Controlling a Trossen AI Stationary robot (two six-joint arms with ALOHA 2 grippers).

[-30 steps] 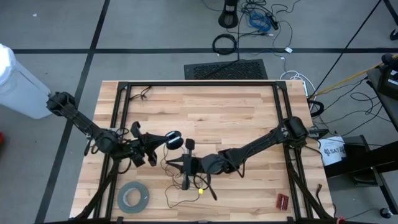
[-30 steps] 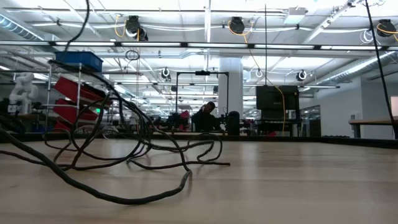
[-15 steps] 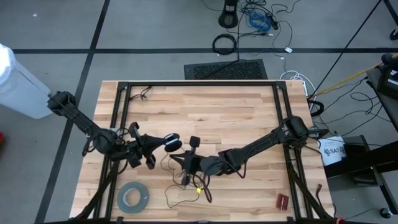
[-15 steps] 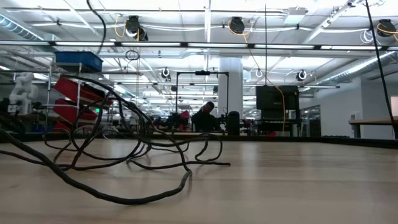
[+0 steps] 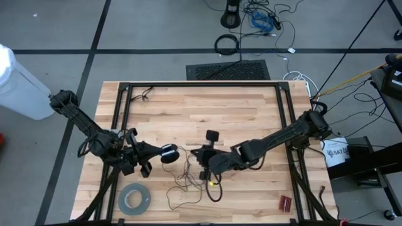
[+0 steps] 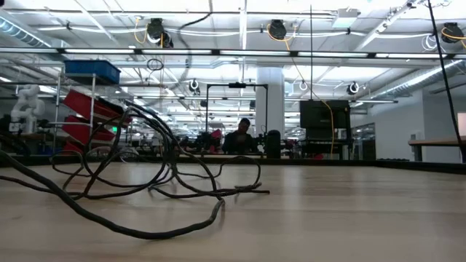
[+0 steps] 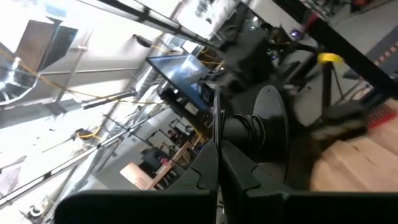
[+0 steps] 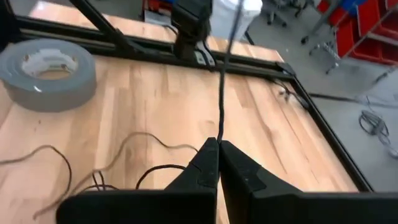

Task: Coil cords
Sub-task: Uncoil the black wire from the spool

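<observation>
The left gripper [image 5: 162, 152] sits low over the bench [image 5: 239, 113], fingers [image 7: 239, 168] clenched on the small black disc [image 5: 168, 152]. The right gripper [image 5: 207, 168] is just beside it near the middle of the bench, fingers [image 8: 202, 165] pinched on the thin wire [image 8: 222, 87]. Loose wire loops lie on the bench below both. A grey tape roll [image 5: 134, 198] rests near the front left corner.

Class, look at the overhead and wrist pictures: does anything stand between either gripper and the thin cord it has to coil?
Nothing visible does. The left gripper is shut on the small black disc, and the right gripper is shut on the thin cord. The grey tape roll lies apart, near the table's front edge.
</observation>
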